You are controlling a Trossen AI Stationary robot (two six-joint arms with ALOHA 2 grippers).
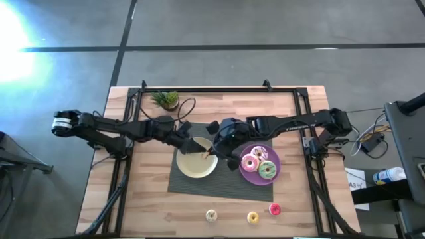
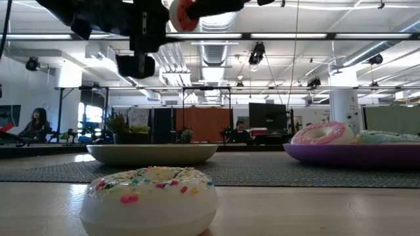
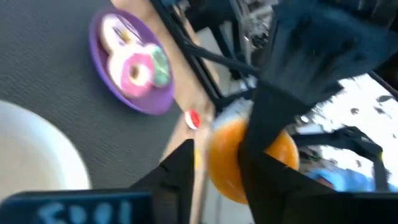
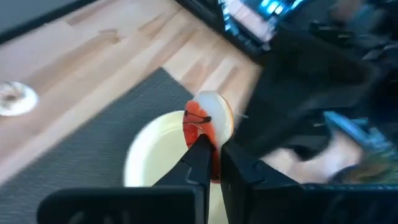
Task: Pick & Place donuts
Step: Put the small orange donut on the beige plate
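Note:
My right gripper is shut on an orange-iced donut with a cream underside. It holds the donut in the air over the right rim of the pale yellow plate. My left gripper is open and reaches in from the table's left. It stands right at that donut, and I cannot tell whether it touches it. The low view shows the donut high above the table. Pink, green and white-pink donuts lie flat on the purple plate. My right gripper pinches the orange donut's ring between its two fingers, on the side nearest them. The fingers come in from the table's right, slanting down. The donut stands on edge, lifted clear above the yellow plate.
Both plates sit on a dark grey mat. A cream sprinkled donut, a yellow one and a red one lie on the wood near the near edge. A small potted plant stands at the far edge.

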